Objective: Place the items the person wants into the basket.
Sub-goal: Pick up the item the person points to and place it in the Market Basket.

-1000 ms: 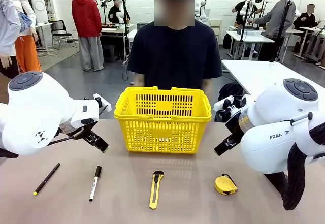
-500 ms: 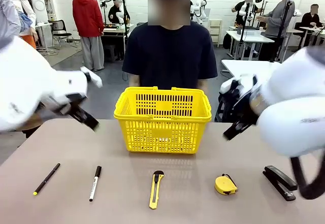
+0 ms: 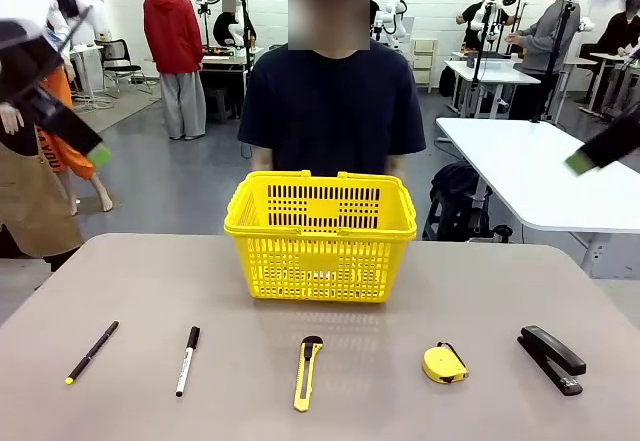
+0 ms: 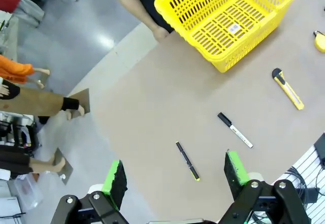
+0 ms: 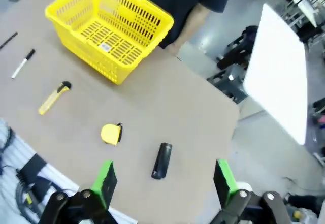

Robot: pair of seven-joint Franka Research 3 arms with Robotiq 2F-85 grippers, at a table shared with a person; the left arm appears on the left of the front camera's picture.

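Left claw (image 4: 175,176) hangs high, jaws spread, empty; right claw (image 5: 163,178) likewise. Pen (image 4: 187,161) lies far below the left's fingers, marker (image 4: 235,130) and box cutter (image 4: 287,88) beyond, basket (image 4: 238,31) farther. Best wait for the person's hand (image 4: 161,32) to point, then drop straight, jaws across the barrel.

1. Front view: we look from the near side of the table (image 3: 480,291), close in, across the basket (image 3: 320,261) to the person (image 3: 335,111) behind it.
2. Left wrist view: we look down from high, well off the basket.
3. Right wrist view: likewise, from the basket's opposite side.
4. All share basket, box cutter (image 3: 307,373).
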